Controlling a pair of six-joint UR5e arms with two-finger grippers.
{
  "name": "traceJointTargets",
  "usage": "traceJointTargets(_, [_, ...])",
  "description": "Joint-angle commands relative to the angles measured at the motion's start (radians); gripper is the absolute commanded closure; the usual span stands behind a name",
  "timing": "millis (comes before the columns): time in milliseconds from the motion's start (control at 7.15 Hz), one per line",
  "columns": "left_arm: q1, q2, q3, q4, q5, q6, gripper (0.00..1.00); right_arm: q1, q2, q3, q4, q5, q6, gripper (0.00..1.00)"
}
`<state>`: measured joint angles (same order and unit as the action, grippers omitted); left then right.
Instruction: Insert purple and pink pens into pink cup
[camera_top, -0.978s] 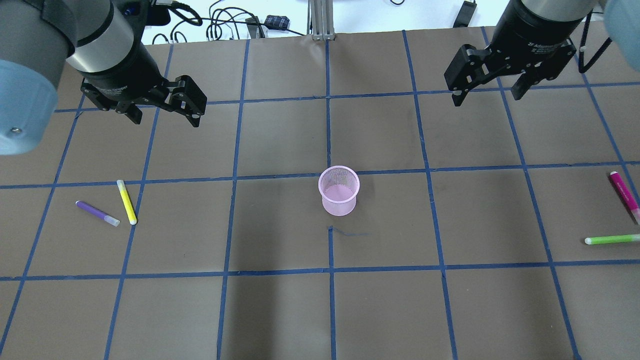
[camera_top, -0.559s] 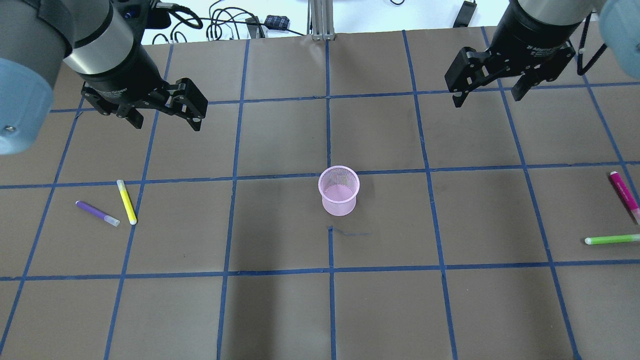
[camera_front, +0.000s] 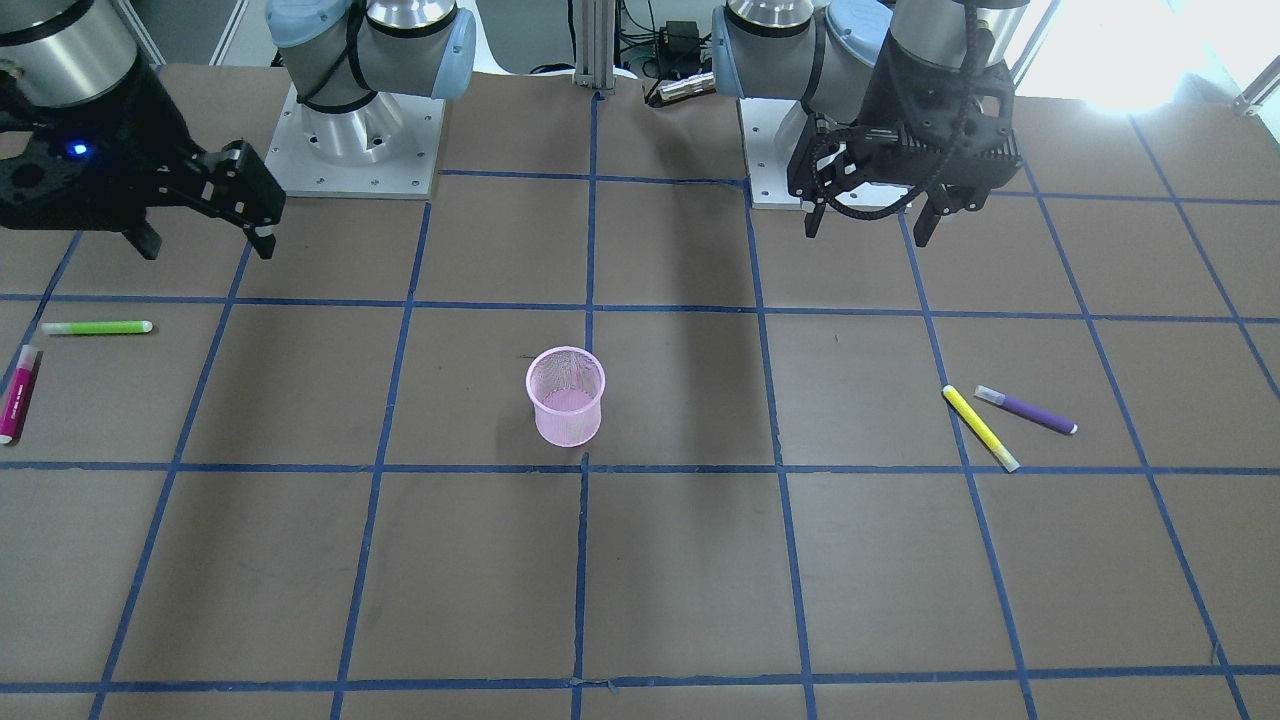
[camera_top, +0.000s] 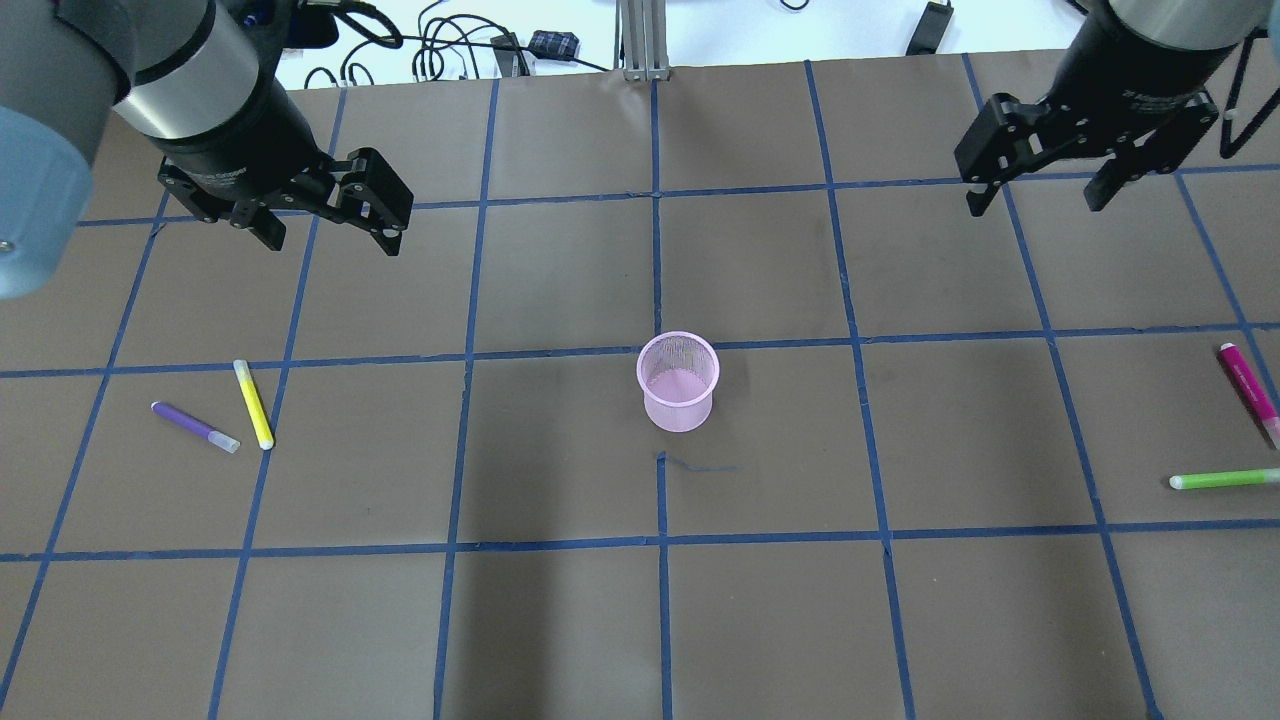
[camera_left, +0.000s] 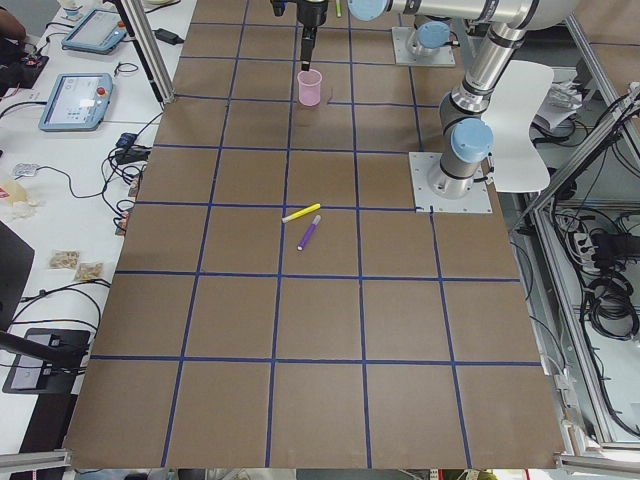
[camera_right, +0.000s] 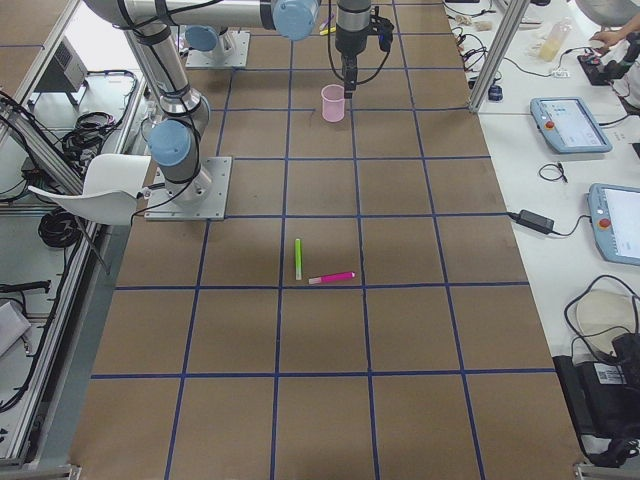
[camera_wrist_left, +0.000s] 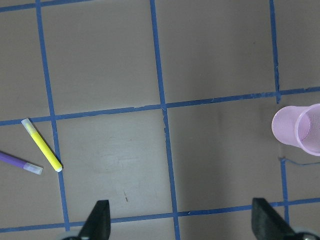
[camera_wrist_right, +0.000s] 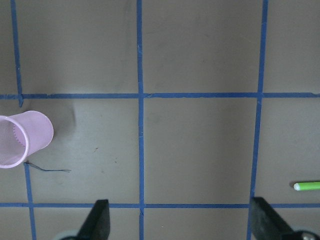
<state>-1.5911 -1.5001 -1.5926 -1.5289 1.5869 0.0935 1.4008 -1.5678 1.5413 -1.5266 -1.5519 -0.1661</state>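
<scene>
The pink mesh cup (camera_top: 678, 381) stands upright mid-table; it also shows in the front view (camera_front: 566, 396), left wrist view (camera_wrist_left: 298, 129) and right wrist view (camera_wrist_right: 22, 138). The purple pen (camera_top: 194, 427) lies at the left beside a yellow pen (camera_top: 253, 403); both show in the front view, purple (camera_front: 1026, 409). The pink pen (camera_top: 1248, 384) lies at the right edge, also in the front view (camera_front: 18, 392). My left gripper (camera_top: 328, 232) is open and empty, high above the table behind the purple pen. My right gripper (camera_top: 1035, 198) is open and empty, behind the pink pen.
A green pen (camera_top: 1224, 479) lies near the pink pen, its tip in the right wrist view (camera_wrist_right: 307, 186). The yellow pen (camera_wrist_left: 41, 144) lies close to the purple pen (camera_wrist_left: 19, 163). Blue tape lines grid the brown table. Cables lie past the far edge (camera_top: 450, 45).
My right gripper has moved to the right, toward the pink pen's side. My left gripper has shifted only slightly. Pens and cup have not moved.
</scene>
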Motion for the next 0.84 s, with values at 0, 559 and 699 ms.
traceJointTargets(0, [0.046,0.001,0.002,0.004,0.004,0.237,0.0,-0.135,0.082,0.0,-0.007,0.0,-0.109,0.0])
traceJointTargets(559, [0.401,-0.008,-0.02,-0.005,-0.06,0.989,0.0,-0.4,0.254,0.045,-0.194,-0.017,-0.48,0.0])
traceJointTargets(699, [0.515,-0.021,-0.042,-0.016,-0.102,1.272,0.0,-0.443,0.287,0.09,-0.267,-0.016,-0.55,0.0])
